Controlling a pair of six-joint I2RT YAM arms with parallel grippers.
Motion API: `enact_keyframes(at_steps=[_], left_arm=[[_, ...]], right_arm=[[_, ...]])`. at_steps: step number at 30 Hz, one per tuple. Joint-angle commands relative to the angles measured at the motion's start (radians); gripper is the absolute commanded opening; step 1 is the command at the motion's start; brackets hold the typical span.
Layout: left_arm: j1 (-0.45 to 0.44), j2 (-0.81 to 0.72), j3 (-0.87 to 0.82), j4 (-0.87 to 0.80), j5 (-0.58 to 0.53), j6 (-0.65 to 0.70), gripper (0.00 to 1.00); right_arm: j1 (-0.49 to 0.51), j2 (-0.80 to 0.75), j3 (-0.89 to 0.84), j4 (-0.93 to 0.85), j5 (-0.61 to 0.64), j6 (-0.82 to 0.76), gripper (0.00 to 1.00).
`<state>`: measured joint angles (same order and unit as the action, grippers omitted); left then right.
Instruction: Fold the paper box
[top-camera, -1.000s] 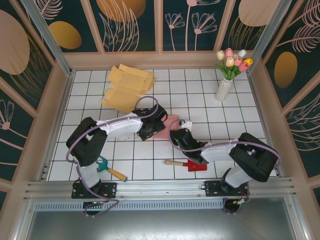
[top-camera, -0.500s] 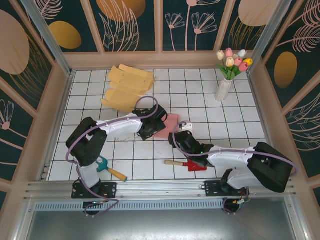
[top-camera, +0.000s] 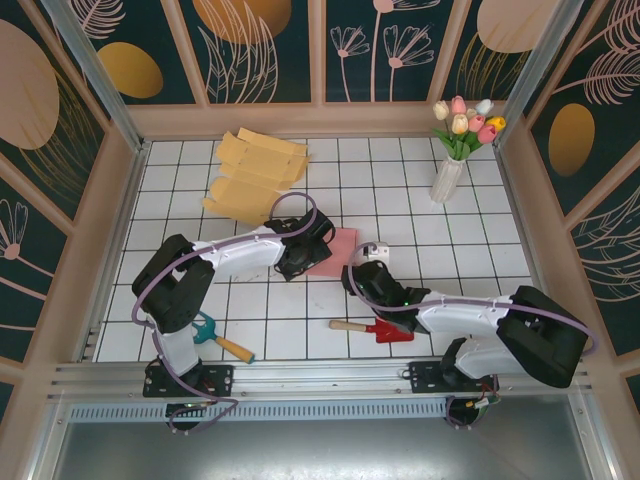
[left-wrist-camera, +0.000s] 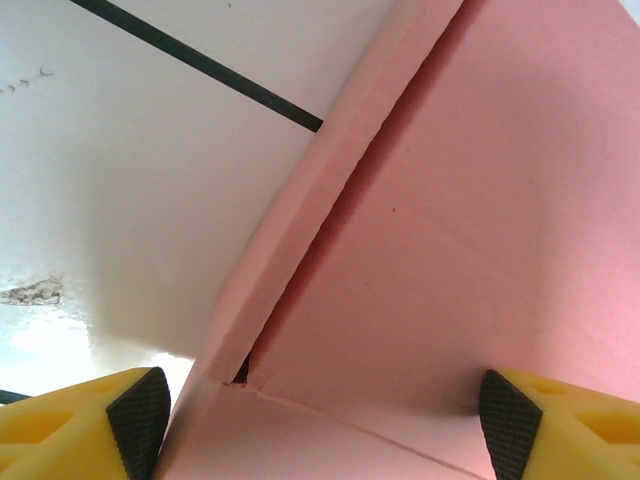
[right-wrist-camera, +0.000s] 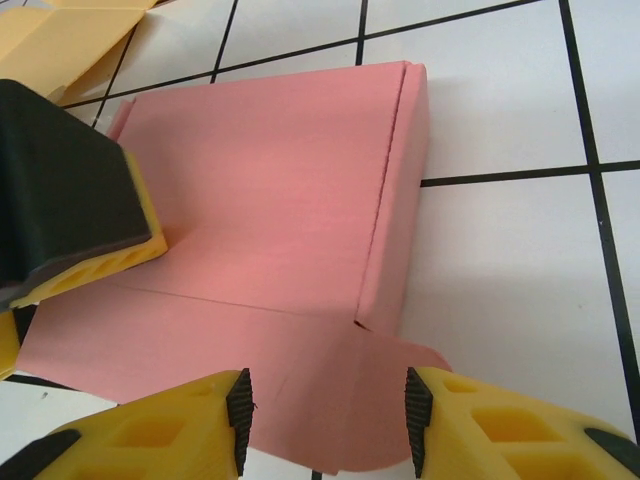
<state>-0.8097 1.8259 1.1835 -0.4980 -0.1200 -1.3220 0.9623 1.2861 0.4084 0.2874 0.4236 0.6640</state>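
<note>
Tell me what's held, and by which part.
Nothing is gripped. The open left gripper rests on the pink box; the open right gripper hovers at its edge.

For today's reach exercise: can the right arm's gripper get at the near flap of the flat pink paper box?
Probably yes: the open right gripper faces the flat pink paper box, its near flap just ahead, nothing between.

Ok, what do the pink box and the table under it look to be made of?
The pink box looks like thin matte paperboard, going by its crisp score lines, upturned side flap and faint fibrous streaks. The table is a smooth white surface with black grid lines and a slight sheen; laminate or printed sheet, I cannot tell which.
</note>
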Motion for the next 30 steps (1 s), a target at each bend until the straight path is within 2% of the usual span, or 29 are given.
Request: enact_keyframes(at_steps=[1,14,30], left_arm=[[0.006,0.013,-0.021,-0.022,-0.012,-0.008,0.82],[0.006,0.020,-0.019,-0.022,-0.012,-0.008,0.82],[0.008,0.026,-0.015,-0.024,-0.014,-0.008,0.82]], right_arm=[[-0.020,0.020,-0.013,0.033,-0.049,-0.009,0.48],[-0.048,0.083,-0.014,0.121,-0.176,-0.008,0.47],[-0.048,0.075,-0.036,0.153,-0.205,-0.021,0.42]])
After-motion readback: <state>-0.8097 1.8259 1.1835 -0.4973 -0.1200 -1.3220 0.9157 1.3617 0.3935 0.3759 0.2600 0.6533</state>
